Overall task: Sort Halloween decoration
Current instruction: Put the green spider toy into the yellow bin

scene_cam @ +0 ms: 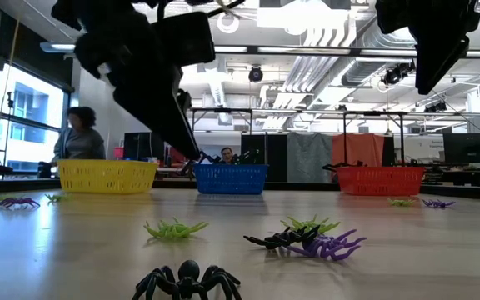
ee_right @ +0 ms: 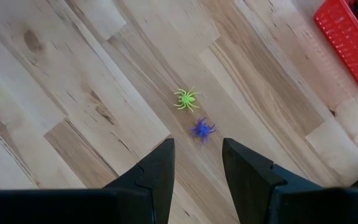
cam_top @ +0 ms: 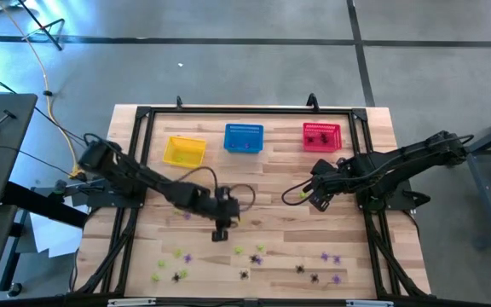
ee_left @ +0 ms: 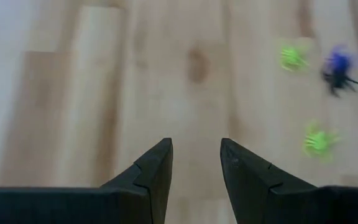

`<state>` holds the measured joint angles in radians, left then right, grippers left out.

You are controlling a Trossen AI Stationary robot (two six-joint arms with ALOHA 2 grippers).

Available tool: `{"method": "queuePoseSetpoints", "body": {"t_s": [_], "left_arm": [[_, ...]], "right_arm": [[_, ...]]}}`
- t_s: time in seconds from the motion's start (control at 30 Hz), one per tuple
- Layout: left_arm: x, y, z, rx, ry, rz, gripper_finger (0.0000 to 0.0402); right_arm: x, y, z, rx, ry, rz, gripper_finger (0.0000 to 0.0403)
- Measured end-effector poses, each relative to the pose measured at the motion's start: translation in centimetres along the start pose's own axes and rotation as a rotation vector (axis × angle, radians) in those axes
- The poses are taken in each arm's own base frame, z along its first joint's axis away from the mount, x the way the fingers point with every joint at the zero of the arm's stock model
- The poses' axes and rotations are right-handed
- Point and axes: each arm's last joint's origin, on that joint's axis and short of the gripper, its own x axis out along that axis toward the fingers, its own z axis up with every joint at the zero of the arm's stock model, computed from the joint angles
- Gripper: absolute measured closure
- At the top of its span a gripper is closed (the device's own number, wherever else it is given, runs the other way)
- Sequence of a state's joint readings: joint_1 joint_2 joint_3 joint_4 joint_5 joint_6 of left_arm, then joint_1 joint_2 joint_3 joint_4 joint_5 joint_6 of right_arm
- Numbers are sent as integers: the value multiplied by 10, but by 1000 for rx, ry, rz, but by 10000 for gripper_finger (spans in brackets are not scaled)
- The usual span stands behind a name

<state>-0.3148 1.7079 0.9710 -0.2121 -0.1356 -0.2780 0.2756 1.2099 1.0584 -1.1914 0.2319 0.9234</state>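
Wood table (cam_top: 271, 183), high view: left gripper (cam_top: 220, 228) mid-table, right gripper (cam_top: 318, 200) nr red basket (cam_top: 322, 136); spiders (cam_top: 254, 256) scattered along the near edge. Low view: black spider (scene_cam: 186, 282) closest, yellow basket (scene_cam: 107, 176) and blue basket (scene_cam: 231, 178) behind. L wrist: fingers apart, empty, over bare wood. R wrist: fingers apart, empty, above purple spider (ee_right: 201, 129) beside green spider (ee_right: 186, 99).

We see a robotics lab or open-plan workshop: behind the wooden bench (scene_cam: 73, 242) run exposed ceiling ducts (scene_cam: 323, 33) and strip lights, monitors (scene_cam: 465, 150) at the right, a person (scene_cam: 80, 137) at the left, cables (cam_top: 45, 64) across the grey floor.
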Motion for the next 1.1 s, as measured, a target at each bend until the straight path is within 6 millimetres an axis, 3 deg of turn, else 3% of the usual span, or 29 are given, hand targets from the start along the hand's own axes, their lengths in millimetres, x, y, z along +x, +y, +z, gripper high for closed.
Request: {"method": "queuePoseSetpoints", "body": {"t_s": [0.2, 0.53, 0.8, 1.1], "left_arm": [[11, -36, 10, 22, 28, -40, 277], [21, -71, 12, -87, 76, -95, 275], [20, -79, 10, -168, 86, -127, 275], [45, -76, -2, -61, 166, -166, 274]], "right_arm": [[0, 0, 0, 1, -2, 2, 273], [0, 1, 1, 3, -8, 10, 273], [0, 1, 1, 4, -10, 13, 273], [0, 2, 2, 6, -15, 20, 273]]}}
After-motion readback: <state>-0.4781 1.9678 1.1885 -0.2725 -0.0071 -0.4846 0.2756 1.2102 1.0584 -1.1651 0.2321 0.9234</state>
